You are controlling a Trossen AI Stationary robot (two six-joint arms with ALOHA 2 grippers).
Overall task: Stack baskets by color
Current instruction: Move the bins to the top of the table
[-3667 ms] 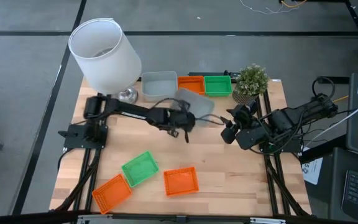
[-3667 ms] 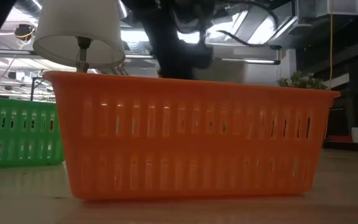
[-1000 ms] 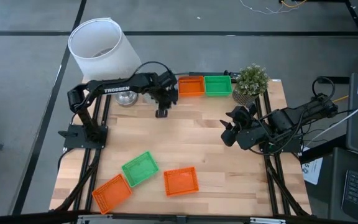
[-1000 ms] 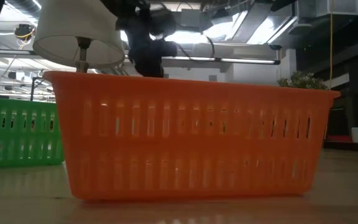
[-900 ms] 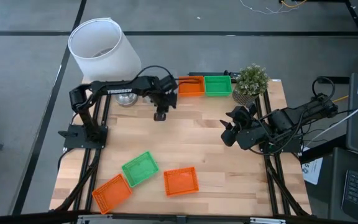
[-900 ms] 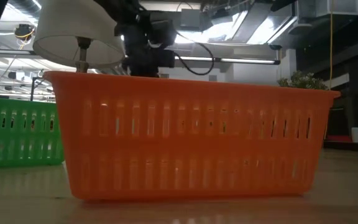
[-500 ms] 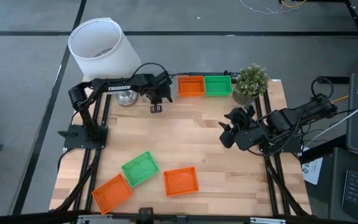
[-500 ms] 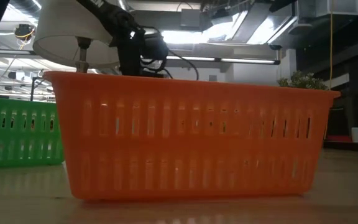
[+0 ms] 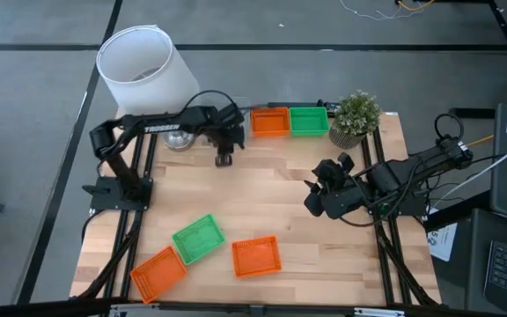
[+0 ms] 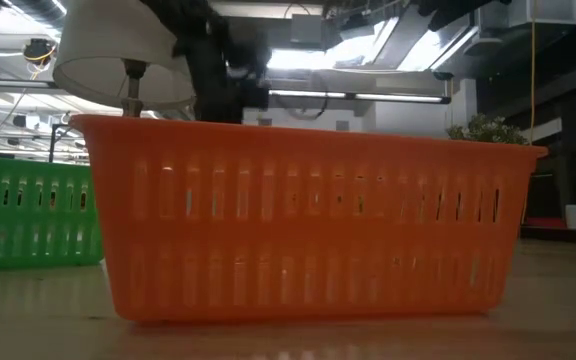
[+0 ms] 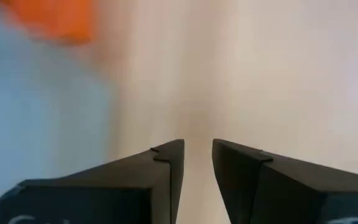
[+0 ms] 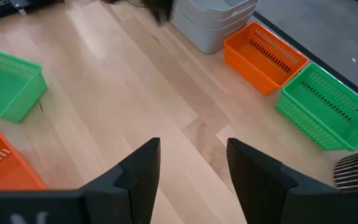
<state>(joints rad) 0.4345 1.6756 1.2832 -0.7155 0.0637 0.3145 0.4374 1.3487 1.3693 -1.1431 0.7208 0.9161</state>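
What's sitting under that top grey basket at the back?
The grey basket sits nested on more grey ones; the right wrist view shows stacked rims beneath. Their insides are covered. In the high view the left arm hides the pile.

The high view looks down at a slant on the whole wooden table [image 9: 262, 202], taking in both arms and the floor around. The low view sits at table-top height, facing level across the boards toward the room behind, so close to one orange basket [image 10: 303, 215] that it fills most of the picture; that same basket [image 9: 256, 256] shows in the high view near the front edge. The left wrist view looks past its own two fingers [image 11: 166, 168] at the table from very near, blurred. The right wrist view looks from farther off across the table toward the far row, sharing the grey stack [image 12: 213, 18] with the high view.
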